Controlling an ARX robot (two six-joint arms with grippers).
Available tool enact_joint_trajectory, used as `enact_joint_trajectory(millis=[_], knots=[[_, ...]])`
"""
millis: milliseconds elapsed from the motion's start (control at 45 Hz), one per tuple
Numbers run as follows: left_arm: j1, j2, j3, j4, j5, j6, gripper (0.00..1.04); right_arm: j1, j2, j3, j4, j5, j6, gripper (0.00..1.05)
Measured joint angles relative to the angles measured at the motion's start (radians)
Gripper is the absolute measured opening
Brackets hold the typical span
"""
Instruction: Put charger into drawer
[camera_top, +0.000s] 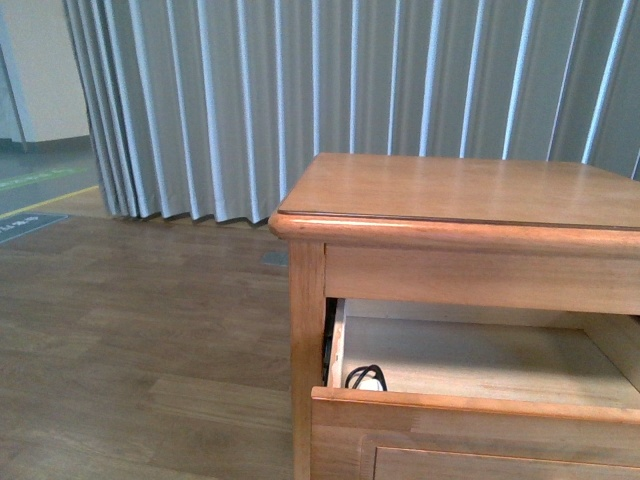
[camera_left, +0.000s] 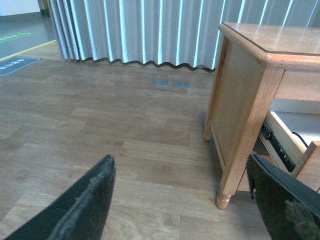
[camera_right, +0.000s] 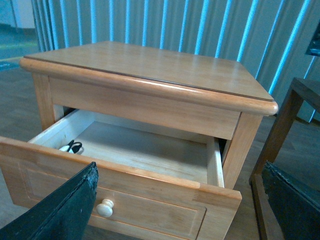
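Against the drawer's (camera_right: 150, 172) front left corner lies the charger (camera_right: 73, 147), already inside; we hold both the right gripper (camera_right: 180, 210) and left gripper (camera_left: 180, 200) spread and empty, the right nearer, above the knob (camera_right: 105, 207).

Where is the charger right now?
The charger lies inside the open drawer, in its front left corner just behind the drawer front; the right wrist view shows it there too.
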Motion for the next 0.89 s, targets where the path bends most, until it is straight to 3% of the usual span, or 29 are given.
enact_joint_trajectory(millis=[89,200,422,889], knots=[[0.0,0.0,0.0,0.0,0.0,0.001,1.0,0.043,0.079,0.0,0.038,0.047,-0.069,0.96],[0.0,0.0,0.0,0.0,0.0,0.003,0.99,0.14,0.264,0.001,0.106,0.141,-0.152,0.96],[0.0,0.0,0.0,0.0,0.0,0.003,0.99,0.316,0.759,0.032,0.397,0.312,-0.22,0.96],[0.0,0.0,0.0,0.0,0.0,0.003,0.99,0.486,1.42,0.233,0.652,0.417,-0.188,0.96]])
